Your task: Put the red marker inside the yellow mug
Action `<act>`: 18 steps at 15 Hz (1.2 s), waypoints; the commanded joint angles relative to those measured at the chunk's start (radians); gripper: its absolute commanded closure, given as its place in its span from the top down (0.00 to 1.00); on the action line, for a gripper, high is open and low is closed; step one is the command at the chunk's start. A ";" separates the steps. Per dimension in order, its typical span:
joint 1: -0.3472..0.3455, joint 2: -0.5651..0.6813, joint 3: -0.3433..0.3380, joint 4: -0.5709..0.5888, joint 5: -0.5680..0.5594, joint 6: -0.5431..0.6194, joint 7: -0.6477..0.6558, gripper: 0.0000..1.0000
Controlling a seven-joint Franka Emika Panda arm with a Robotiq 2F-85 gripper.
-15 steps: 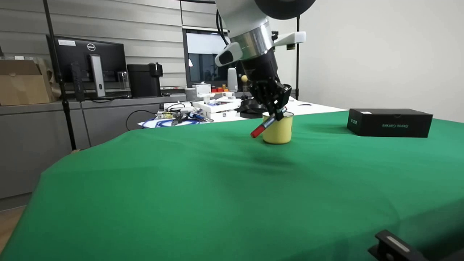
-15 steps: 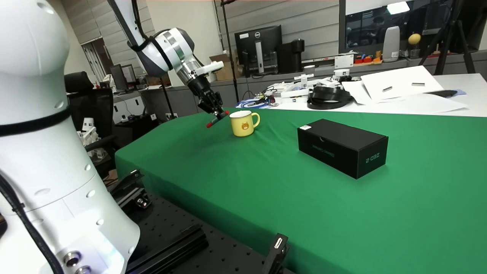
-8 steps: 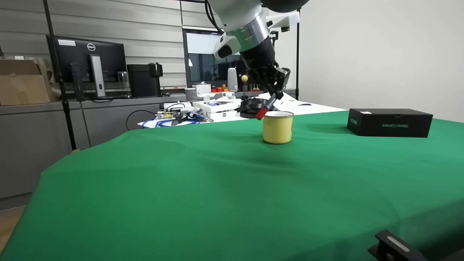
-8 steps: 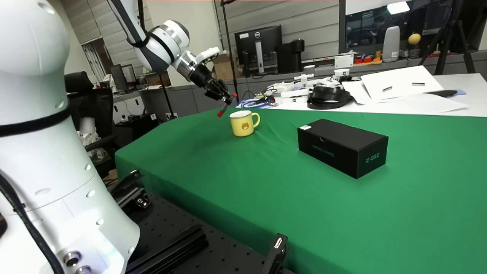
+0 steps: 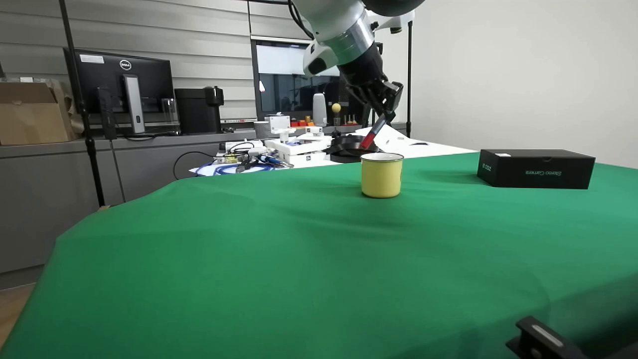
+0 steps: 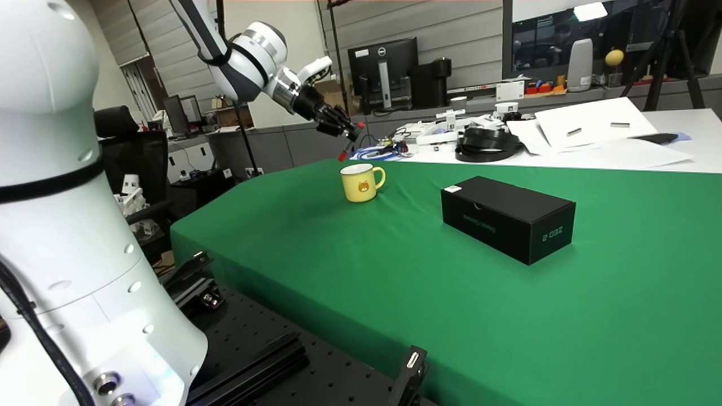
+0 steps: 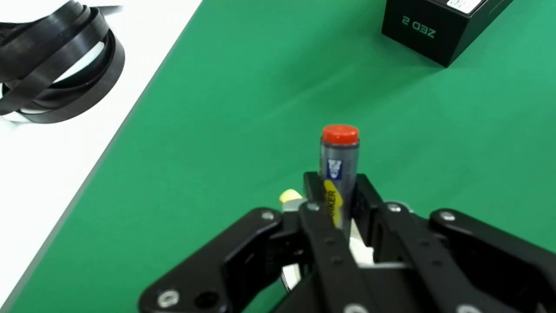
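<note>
Red marker (image 7: 340, 163) clamped in hand (image 7: 338, 190), both ends protruding.

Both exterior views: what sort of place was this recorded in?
Probably a robotics lab or technical office: there is a white robot arm, a black box lettered "Stereo Camera", and a Dell monitor.

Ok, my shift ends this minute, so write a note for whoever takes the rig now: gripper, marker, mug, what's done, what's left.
Gripper: shut on the red marker.
Marker: held tilted; its lower end shows just above the rim of the yellow mug in both exterior views. Whether it is squarely over the opening, I cannot tell.
Mug: upright on the green cloth.
Done: marker picked up.
Left: probably centre it over the opening, steepen it, lower, release.
</note>
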 commanded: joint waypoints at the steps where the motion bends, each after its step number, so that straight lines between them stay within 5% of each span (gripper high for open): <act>1: -0.029 0.000 0.013 0.014 -0.039 -0.035 0.048 0.05; 16: -0.067 0.101 0.022 0.001 -0.025 -0.052 0.055 0.05; 17: -0.066 0.102 0.025 0.005 -0.017 -0.057 0.056 0.44; 18: -0.065 0.100 0.027 0.007 -0.015 -0.060 0.057 0.47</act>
